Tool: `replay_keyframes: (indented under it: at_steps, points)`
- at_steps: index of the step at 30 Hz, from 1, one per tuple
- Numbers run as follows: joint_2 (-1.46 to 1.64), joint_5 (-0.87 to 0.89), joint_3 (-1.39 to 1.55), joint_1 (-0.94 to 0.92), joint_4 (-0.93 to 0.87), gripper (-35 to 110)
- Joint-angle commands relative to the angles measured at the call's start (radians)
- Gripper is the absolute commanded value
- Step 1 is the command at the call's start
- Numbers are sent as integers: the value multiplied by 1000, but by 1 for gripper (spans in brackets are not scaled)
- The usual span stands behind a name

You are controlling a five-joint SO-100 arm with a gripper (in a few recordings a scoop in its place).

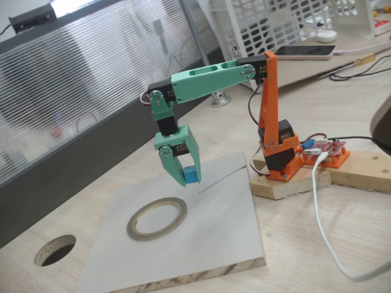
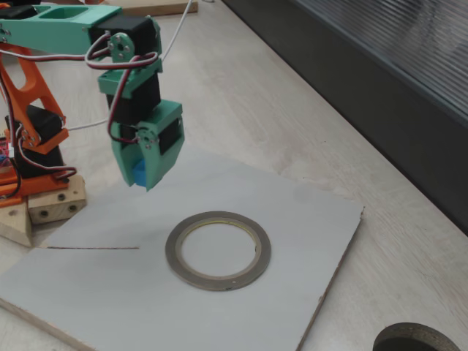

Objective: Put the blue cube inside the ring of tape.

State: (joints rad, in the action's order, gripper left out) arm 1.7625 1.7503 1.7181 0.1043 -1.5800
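The pincer (image 2: 143, 175) grips the blue cube (image 2: 138, 173) (held aloft) beside the ring of tape (image 2: 218, 251).

A sky-blue cube (image 1: 191, 175) is showing between mint-green jaws, a grey-brown ring of tape (image 1: 157, 218) with a yellowish inner rim is lying on a pale grey board (image 1: 214, 232), and the arm's base (image 1: 273, 131) is glowing orange.

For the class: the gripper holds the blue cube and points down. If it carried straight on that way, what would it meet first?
Probably the bare grey board, not the ring of tape. The gripper, jaws shut on the blue cube, hangs beside the ring in both fixed views, though depth is hard to judge.
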Motion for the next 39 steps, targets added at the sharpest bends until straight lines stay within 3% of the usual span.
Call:
replay_keyframes:
  at_steps: [1, 26, 39]
  points:
    - [51, 5, -6, -40, 2, 2]
    - [-123, 5, -35, -31, 6, 2]
    - [-331, 5, -359, -29, 5, 2]
